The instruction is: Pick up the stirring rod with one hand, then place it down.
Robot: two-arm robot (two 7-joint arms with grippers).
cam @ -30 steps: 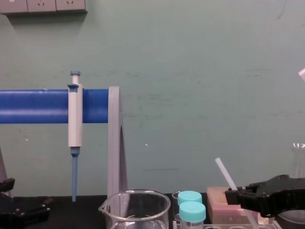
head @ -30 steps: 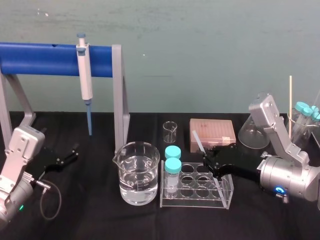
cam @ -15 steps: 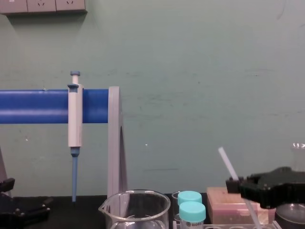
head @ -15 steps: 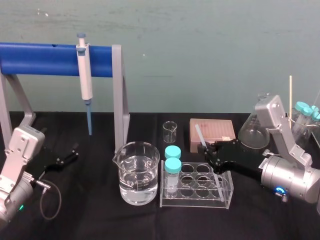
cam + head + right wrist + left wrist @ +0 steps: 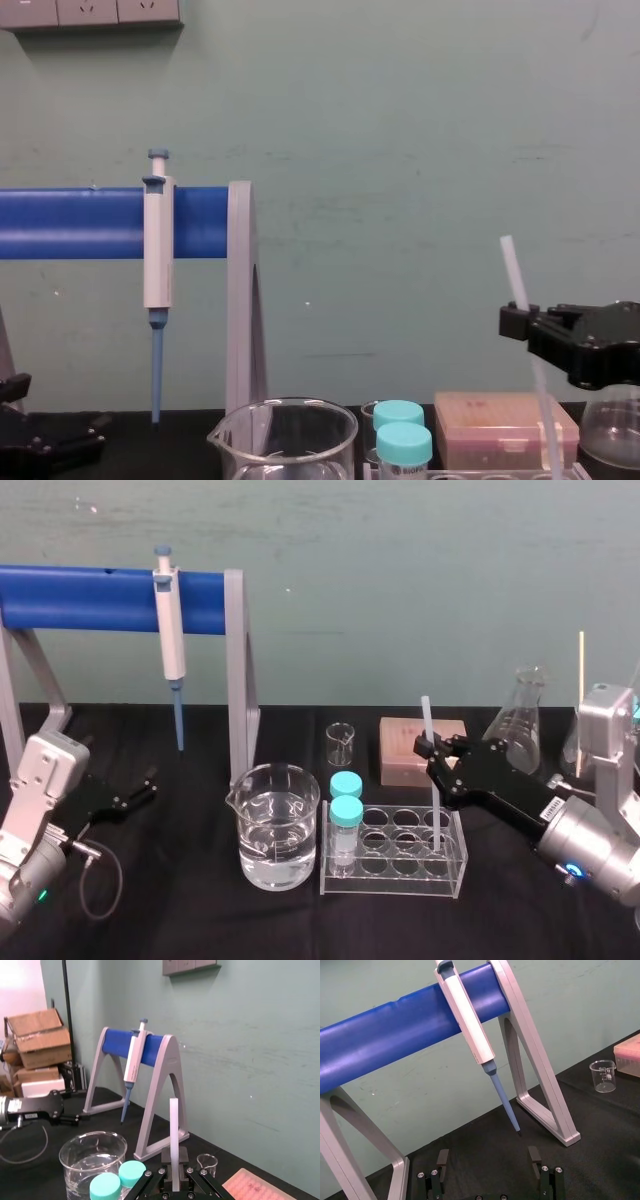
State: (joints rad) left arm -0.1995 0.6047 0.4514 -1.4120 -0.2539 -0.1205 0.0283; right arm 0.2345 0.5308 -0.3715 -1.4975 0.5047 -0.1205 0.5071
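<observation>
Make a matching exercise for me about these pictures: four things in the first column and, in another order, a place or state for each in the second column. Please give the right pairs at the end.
Column one
1. stirring rod
2. pipette
3. large beaker
4. left gripper

Column two
A. holds clear liquid
B. hangs on the blue bar of the stand
C. open, low at the left of the black table
D. clamped nearly upright in the right gripper

Right pairs: 1-D, 2-B, 3-A, 4-C.
</observation>
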